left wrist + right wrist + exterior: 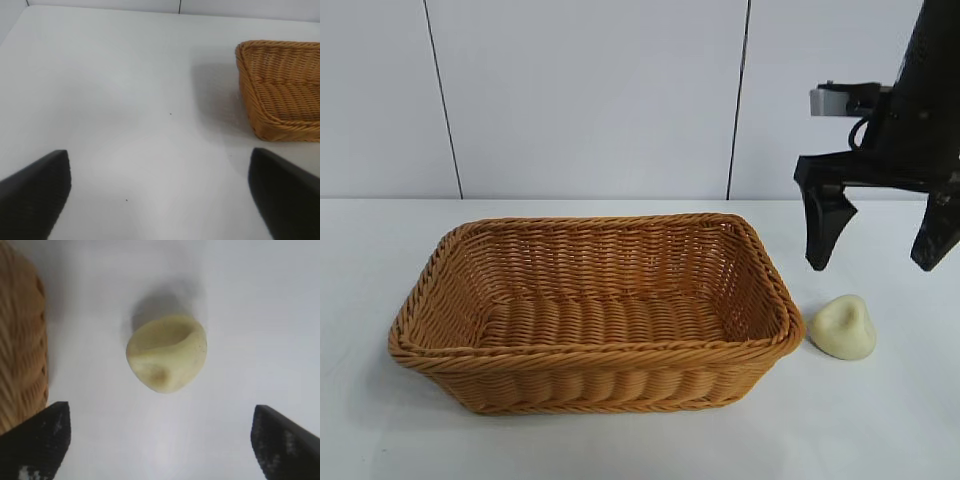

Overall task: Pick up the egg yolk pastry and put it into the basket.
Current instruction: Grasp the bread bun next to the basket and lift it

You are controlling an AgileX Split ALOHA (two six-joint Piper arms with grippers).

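Egg yolk pastry (843, 328) lies on the white table (620, 450), just beside the right end of the basket (590, 390) as the exterior view shows it, and not inside it. It is a small pale cream-yellow lump with a pinched, dented top, and it looks to lean a little to one side. Between pastry and basket there seems to be a thin gap, but from this angle I cannot tell for sure whether they touch. The basket is a large woven wicker one, orange-brown, with sloping sides and a thick braided rim, and its inside holds nothing. The right gripper (880, 245) hangs above the pastry and points down, with its two black fingers (823, 225) spread wide and no object between them; the fingertips are clearly higher than the pastry. In the right wrist view the pastry (166, 352) sits between the two finger tips and apart from both, with the basket wall (22, 340) close at one side. The left gripper (160, 195) is also wide apart and holds nothing; it is over bare table, and one corner of the basket (280, 90) shows farther off.
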